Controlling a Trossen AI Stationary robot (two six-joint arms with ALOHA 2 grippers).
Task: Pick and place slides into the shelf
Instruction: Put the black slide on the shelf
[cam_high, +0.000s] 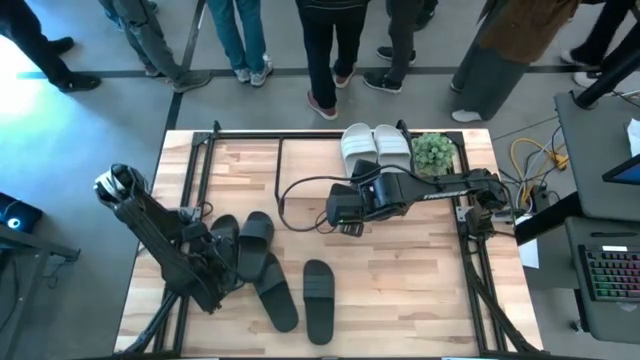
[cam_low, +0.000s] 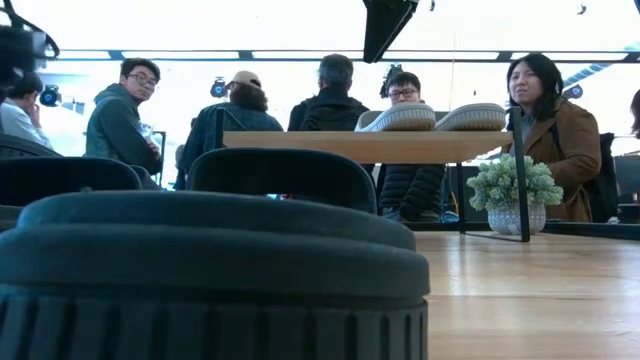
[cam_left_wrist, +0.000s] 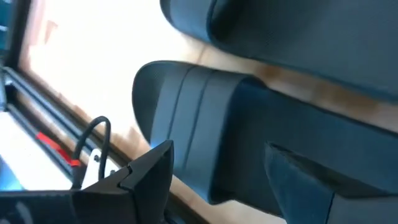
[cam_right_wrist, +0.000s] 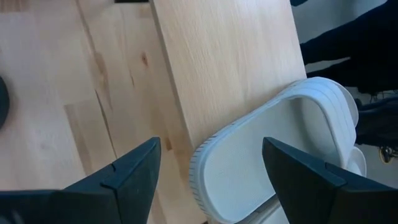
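Note:
Two pale slides (cam_high: 376, 148) lie side by side on the shelf's wood top board (cam_high: 300, 150) at the table's far side, and they also show in the low view (cam_low: 435, 117). Several black slides (cam_high: 275, 290) lie on the tabletop at the near left. My left gripper (cam_high: 225, 262) is above them and open. In the left wrist view (cam_left_wrist: 217, 162) its right finger stands over one black slide (cam_left_wrist: 205, 118). My right gripper (cam_high: 342, 210) is open and empty, raised near the shelf. Its wrist view (cam_right_wrist: 211, 149) looks down on a pale slide (cam_right_wrist: 273, 155). My left gripper is over the black slide, coming slanting down from the table's left. I cannot tell whether the fingers touch it. The slide lies flat on the table.
A small potted plant (cam_high: 435, 152) stands at the shelf's right end. A second black slide (cam_left_wrist: 280, 31) lies close beside the one below my left gripper. Black frame rails (cam_high: 190, 170) run along the table's edges. Several people stand beyond the far edge (cam_low: 330, 95).

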